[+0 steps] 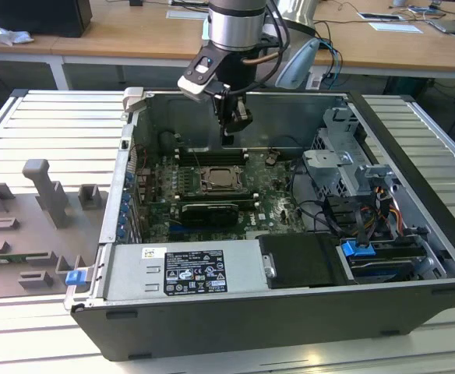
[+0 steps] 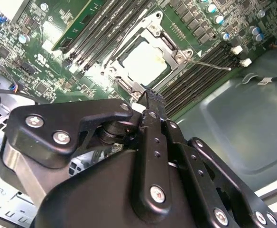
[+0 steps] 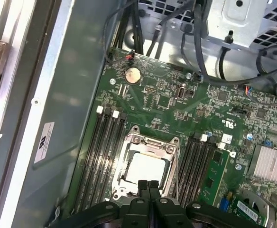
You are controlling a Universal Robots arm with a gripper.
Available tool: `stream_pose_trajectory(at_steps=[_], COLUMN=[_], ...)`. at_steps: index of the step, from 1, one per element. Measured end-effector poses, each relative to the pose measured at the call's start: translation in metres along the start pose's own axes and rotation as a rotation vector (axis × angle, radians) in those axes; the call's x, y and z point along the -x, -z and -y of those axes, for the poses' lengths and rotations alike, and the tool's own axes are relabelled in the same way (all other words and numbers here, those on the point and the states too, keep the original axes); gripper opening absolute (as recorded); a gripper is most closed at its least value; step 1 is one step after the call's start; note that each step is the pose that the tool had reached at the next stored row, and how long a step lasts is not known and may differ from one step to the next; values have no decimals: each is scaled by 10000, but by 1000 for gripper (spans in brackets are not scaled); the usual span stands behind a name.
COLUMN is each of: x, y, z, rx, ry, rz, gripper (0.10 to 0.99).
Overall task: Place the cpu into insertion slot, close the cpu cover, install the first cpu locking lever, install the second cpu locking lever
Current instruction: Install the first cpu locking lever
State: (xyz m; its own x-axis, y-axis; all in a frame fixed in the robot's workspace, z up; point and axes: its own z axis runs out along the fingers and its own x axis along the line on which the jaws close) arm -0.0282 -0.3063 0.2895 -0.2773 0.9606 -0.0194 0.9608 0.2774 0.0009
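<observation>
The cpu [image 2: 145,61] [image 3: 148,166], a pale square chip, lies in the insertion slot [image 1: 219,181] on the green motherboard inside the open computer case. The silvery cpu cover [image 2: 124,47] [image 3: 150,141] lies flat around it as a frame. A thin metal locking lever [image 2: 209,64] sticks out from one corner of the socket over the memory slots. My gripper [image 1: 229,134] [image 2: 152,95] [image 3: 148,183] hangs above the edge of the socket, its black fingers shut together with nothing between them.
Long black memory slots [image 3: 103,156] flank the socket on both sides. A silver power supply [image 1: 188,269] fills the case's front, and a drive cage [image 1: 344,164] with cables stands at the exterior view's right. A grey fixture tray [image 1: 33,210] lies outside the case on the left.
</observation>
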Motion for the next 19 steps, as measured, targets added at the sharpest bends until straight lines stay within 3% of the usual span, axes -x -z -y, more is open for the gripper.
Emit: stream_pose_trajectory(at_steps=[19], x=[0], y=[0], z=[0], rx=[40], ry=[2098], rz=[-1], gripper=[106])
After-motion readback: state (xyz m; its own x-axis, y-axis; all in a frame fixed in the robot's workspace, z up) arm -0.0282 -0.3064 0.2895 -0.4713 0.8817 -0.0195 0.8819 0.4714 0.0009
